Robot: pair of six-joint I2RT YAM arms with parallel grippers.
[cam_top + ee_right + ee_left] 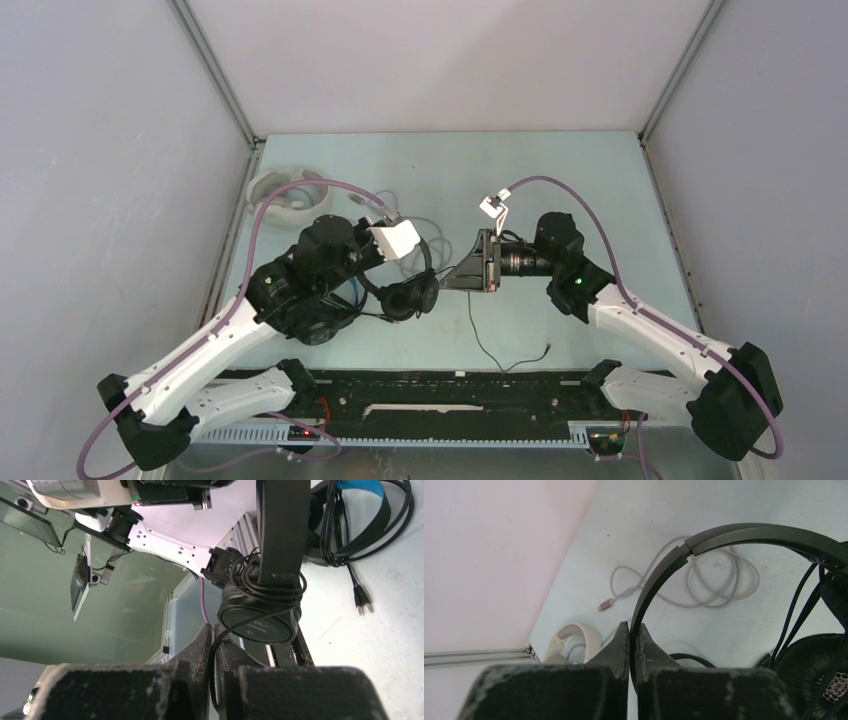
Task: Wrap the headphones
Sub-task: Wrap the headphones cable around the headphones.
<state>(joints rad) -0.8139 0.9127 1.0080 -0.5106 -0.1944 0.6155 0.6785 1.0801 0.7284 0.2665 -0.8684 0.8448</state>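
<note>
Over the middle of the bench point(560, 170), the left claw point(633, 627) is pinched shut on the thin headband point(659, 575) of the small black headphones point(405, 295), and the right claw point(215, 630) is pinched on their cord point(213, 652), which loops round one ear cup point(257, 625). I think this pair is light and easy to break and its cord floppy and slippery, so the firm band is the best place to hold. No box or bin shows.
</note>
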